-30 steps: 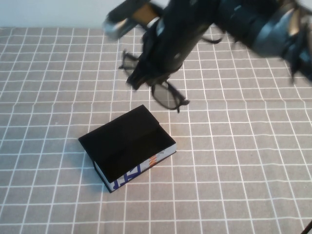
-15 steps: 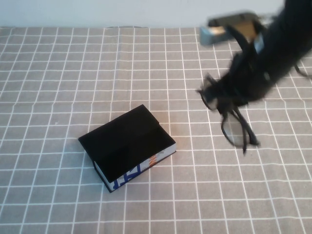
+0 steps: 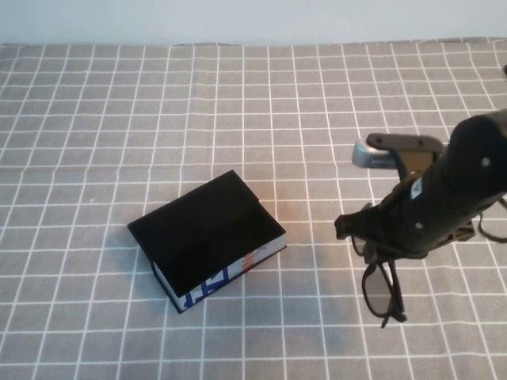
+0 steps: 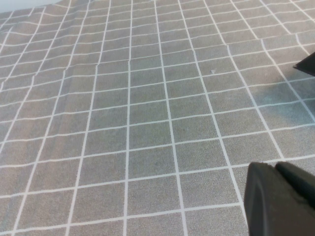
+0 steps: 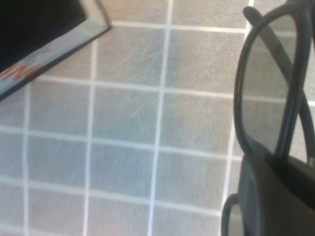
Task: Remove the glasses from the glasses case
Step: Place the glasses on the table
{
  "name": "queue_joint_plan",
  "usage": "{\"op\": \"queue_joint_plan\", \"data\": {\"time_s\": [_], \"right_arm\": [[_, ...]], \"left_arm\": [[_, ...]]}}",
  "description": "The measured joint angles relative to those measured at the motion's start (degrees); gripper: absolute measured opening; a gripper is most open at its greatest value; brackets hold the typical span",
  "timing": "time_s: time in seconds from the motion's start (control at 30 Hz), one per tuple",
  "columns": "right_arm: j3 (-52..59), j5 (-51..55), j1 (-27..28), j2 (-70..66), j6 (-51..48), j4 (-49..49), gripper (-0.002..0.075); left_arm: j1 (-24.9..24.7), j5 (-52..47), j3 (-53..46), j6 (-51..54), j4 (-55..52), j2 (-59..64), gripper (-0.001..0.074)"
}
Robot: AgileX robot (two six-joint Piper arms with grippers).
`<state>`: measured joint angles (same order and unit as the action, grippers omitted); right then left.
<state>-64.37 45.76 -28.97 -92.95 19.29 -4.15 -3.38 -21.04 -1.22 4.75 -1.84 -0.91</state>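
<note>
The glasses case (image 3: 207, 237) is a flat black box with a white printed side edge, lying open left of the table's middle. Its corner also shows in the right wrist view (image 5: 34, 44). My right gripper (image 3: 382, 247) is to the right of the case, low over the cloth, and is shut on the black-framed glasses (image 3: 383, 289), which hang down from it. In the right wrist view the lens (image 5: 268, 98) sticks out past the fingers (image 5: 275, 196). My left gripper (image 4: 278, 169) shows only in the left wrist view, shut and empty above bare cloth.
A grey cloth with a white grid (image 3: 95, 127) covers the whole table. A pale wall runs along the back edge. A dark corner (image 4: 309, 65) pokes in at the edge of the left wrist view.
My right arm has carried the glasses from behind the case, across to the right and down to near the cloth. The case has not moved.
</note>
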Motion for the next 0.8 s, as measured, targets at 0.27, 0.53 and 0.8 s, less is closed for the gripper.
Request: {"op": "queue_joint_plan", "data": {"time_s": [0.27, 0.53, 0.8], "right_arm": [[0.0, -3.2, 3.3, -6.3, 0.7, -3.7, 0.0006], [0.0, -3.8, 3.8, -7.5, 1.0, -3.7, 0.0041], [0.0, -3.4, 3.8, -7.5, 1.0, -1.4, 0.0248]], "left_arm": [[0.0, 0.0, 0.0, 0.0, 0.0, 0.0, -0.0004], [0.0, 0.0, 0.0, 0.0, 0.0, 0.0, -0.0005], [0.0, 0.0, 0.0, 0.0, 0.0, 0.0, -0.0004]]}}
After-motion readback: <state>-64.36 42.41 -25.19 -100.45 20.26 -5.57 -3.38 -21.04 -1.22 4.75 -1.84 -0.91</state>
